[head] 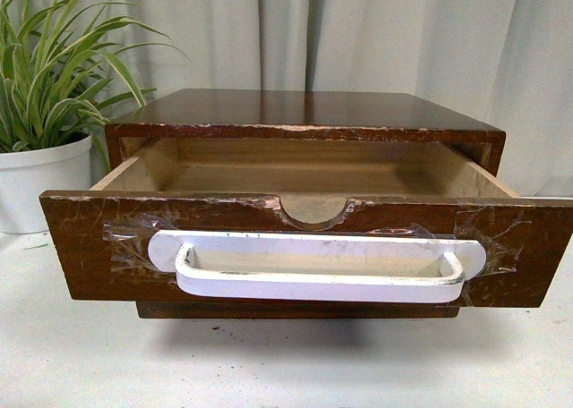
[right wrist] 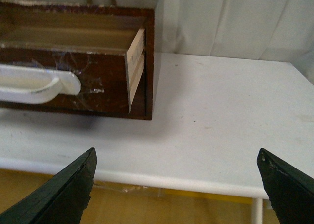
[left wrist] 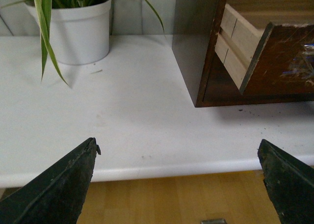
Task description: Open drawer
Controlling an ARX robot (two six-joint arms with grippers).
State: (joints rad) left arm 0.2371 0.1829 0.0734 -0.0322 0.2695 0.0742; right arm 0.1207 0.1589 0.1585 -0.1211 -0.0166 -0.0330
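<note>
The dark brown drawer stands pulled out of its small wooden cabinet, showing pale wood inside. Its scuffed front carries a long white bar handle stuck on with clear tape, and a half-round notch cuts its rim. Neither gripper shows in the front view. My left gripper is open and empty, back at the table's front edge, apart from the drawer's corner. My right gripper is open and empty, also at the table's front edge, apart from the drawer and the handle's end.
A white pot with a striped green plant stands left of the cabinet; it also shows in the left wrist view. The white table ends at a rounded front edge with wooden floor below. Curtains hang behind.
</note>
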